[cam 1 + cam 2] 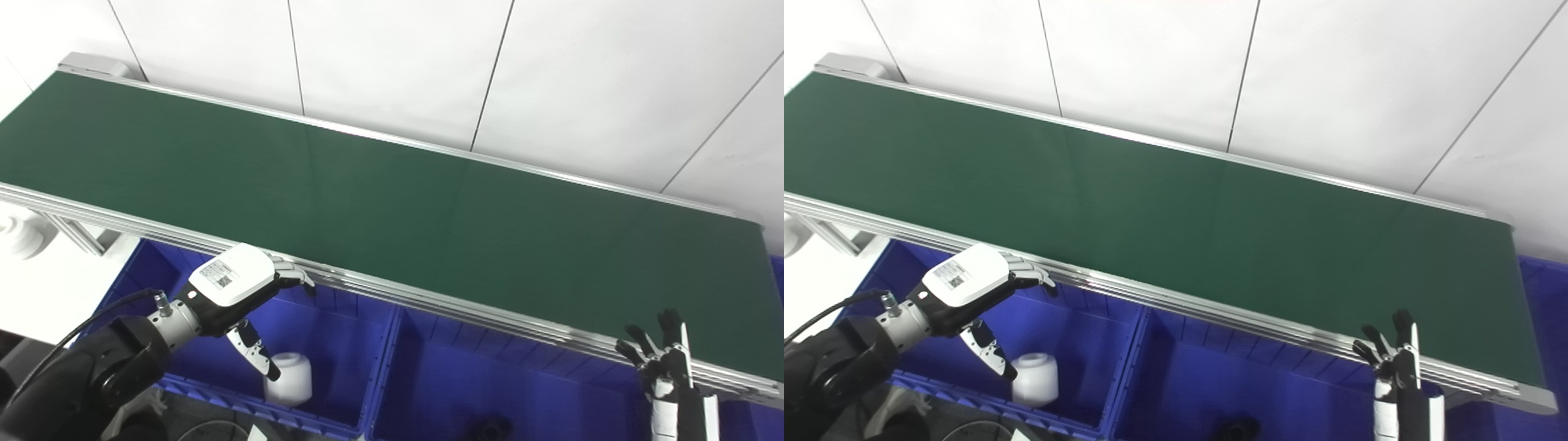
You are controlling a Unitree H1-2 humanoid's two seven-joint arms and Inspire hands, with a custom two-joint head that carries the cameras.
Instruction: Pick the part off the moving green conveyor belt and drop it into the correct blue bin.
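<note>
The green conveyor belt [380, 202] runs from upper left to lower right and carries no part. My left hand [236, 288] hovers open over the left blue bin [361, 373], fingers spread, holding nothing. A white cylindrical part [289, 380] lies in that bin just below the thumb; it also shows in the right eye view [1036, 378]. My right hand [661, 358] is at the lower right by the belt's front rail, fingers apart and pointing up, empty.
A second blue bin [490, 380] sits to the right of the first, with a dark part [487, 425] at its front edge. The belt's aluminium rail [429, 300] runs above the bins. A white wall stands behind the belt.
</note>
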